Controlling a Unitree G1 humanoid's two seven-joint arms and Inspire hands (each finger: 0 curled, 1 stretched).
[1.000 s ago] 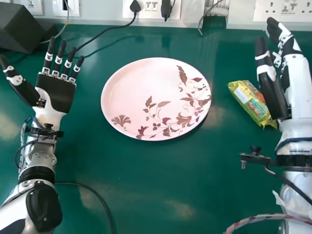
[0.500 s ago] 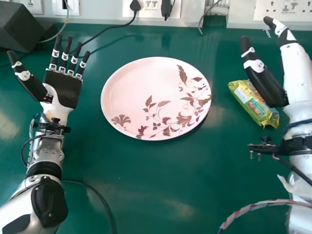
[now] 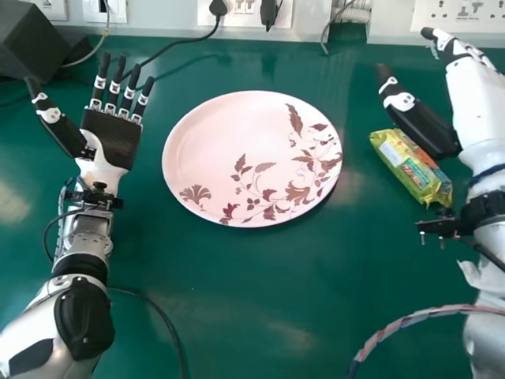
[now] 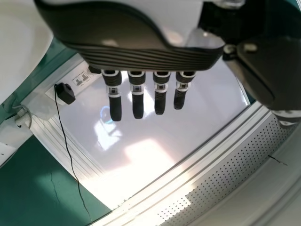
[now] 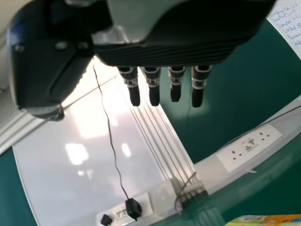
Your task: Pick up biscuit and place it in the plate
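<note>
Here's the biscuit packet (image 3: 406,164), yellow and green, lying at a slant on the green worktop (image 3: 245,292), well to the right of the plate (image 3: 237,138) and out of it. And right over there is the right hand (image 3: 475,101), its fingers straight and stretched away from the robot, thumb spread wide, nothing in its grasp. That black thumb slants across the packet's upper side in the head view; whether the two touch, I can't tell. In the right wrist view, a strip of the bright wrapper peeks in. Across on the other side, it's the left hand (image 3: 112,138), palm up beside the plate and apart from it, fingers straight and fanned, thumb out wide, holding nothing at all. Between the hands sits that plate, round and pale pink, with brown leaves and flowers trailing over its lower right part. Up at the far left stands a dark box (image 3: 33,43), and along the back runs a black cable (image 3: 173,47) from a plug (image 3: 218,9) at the wall.
</note>
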